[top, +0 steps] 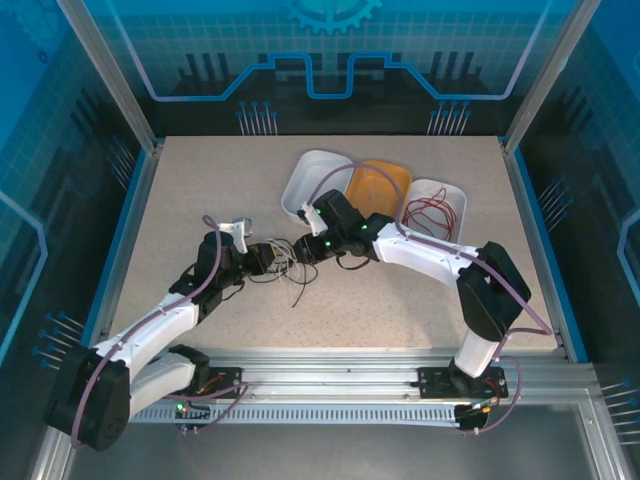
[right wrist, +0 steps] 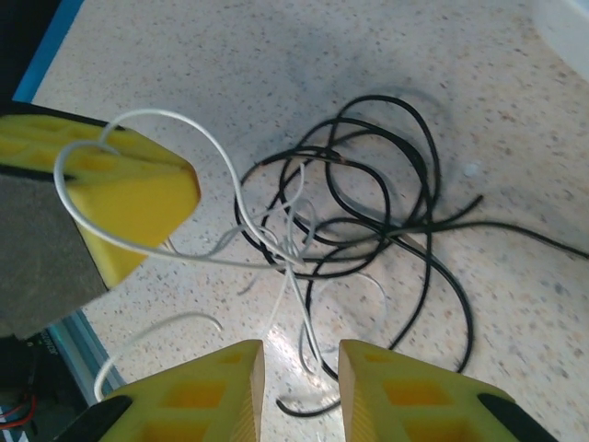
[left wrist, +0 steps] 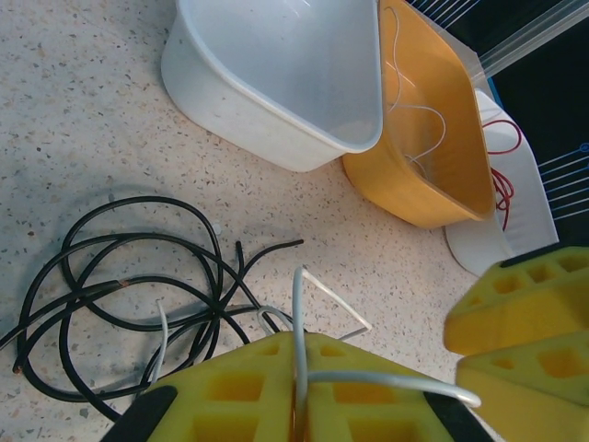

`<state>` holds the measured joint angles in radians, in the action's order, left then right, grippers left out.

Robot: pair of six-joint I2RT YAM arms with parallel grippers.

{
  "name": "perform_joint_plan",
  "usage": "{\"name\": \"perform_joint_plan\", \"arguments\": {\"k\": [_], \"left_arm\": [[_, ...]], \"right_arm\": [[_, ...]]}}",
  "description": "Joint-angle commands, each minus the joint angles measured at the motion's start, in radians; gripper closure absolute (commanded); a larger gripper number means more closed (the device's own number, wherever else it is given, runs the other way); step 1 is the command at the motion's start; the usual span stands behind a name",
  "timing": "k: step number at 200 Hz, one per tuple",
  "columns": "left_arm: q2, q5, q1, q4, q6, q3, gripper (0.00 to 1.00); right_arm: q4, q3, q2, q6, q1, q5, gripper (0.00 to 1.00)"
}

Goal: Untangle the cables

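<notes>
The cables [top: 290, 268] lie as a loose tangle of black and white wires on the speckled table between my two grippers. My left gripper [left wrist: 302, 336] is shut on a white cable [left wrist: 299, 295] that stands up between its yellow jaws and bends off to the right. Black loops [left wrist: 138, 276] spread on the table just beyond it. My right gripper [right wrist: 301, 354] is open, low over the tangle, with thin white strands [right wrist: 276, 249] hanging in the air ahead of the gap and a black loop [right wrist: 405, 203] lying on the table below. The left gripper's fingers [right wrist: 129, 193] face it, a white loop arching over them.
Three bins stand at the back right: a white one [top: 315, 178], an orange one [top: 380, 188] with a thin white wire in it, and a white one [top: 437, 205] holding red wires. The blue table edges frame the bare speckled surface [top: 200, 190].
</notes>
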<state>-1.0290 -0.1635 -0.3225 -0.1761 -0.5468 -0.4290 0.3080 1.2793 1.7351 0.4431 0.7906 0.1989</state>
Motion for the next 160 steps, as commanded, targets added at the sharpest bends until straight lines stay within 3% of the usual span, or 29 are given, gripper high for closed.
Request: {"name": "perform_joint_plan", "arguments": {"k": [1, 160], "left_arm": [[0.013, -0.026, 0.008, 0.009, 0.022, 0.002, 0.91], [-0.042, -0.074, 0.008, -0.02, 0.025, -0.008, 0.92]], "right_arm": [[-0.047, 0.047, 0.035, -0.016, -0.008, 0.067, 0.72], [-0.06, 0.121, 0.192, -0.014, -0.044, 0.206, 0.66]]}}
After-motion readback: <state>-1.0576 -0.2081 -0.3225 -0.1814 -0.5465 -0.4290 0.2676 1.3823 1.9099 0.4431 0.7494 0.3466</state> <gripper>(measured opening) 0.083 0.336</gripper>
